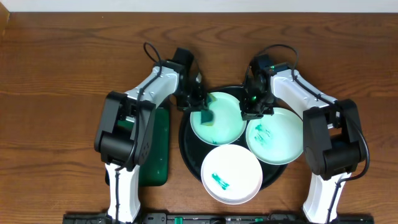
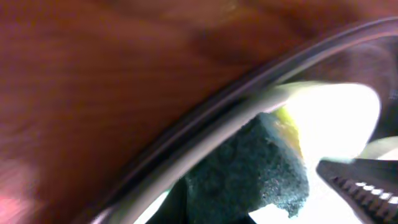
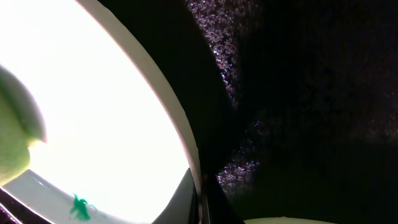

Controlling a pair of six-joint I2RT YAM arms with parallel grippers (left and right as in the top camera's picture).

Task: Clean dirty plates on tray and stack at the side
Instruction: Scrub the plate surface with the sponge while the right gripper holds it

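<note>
The round black tray carries three plates. On the pale-mint back plate rests a green and yellow sponge, and my left gripper is shut on it. In the left wrist view the sponge presses on that plate just inside the tray rim. My right gripper is shut on the same plate's right rim, its fingers pinching the edge. The right plate and the front plate both show teal smears.
A rectangular dark-green tray lies left of the black tray, partly under my left arm. Bare wooden table stretches to the far left and right. Both arm bases stand at the front edge.
</note>
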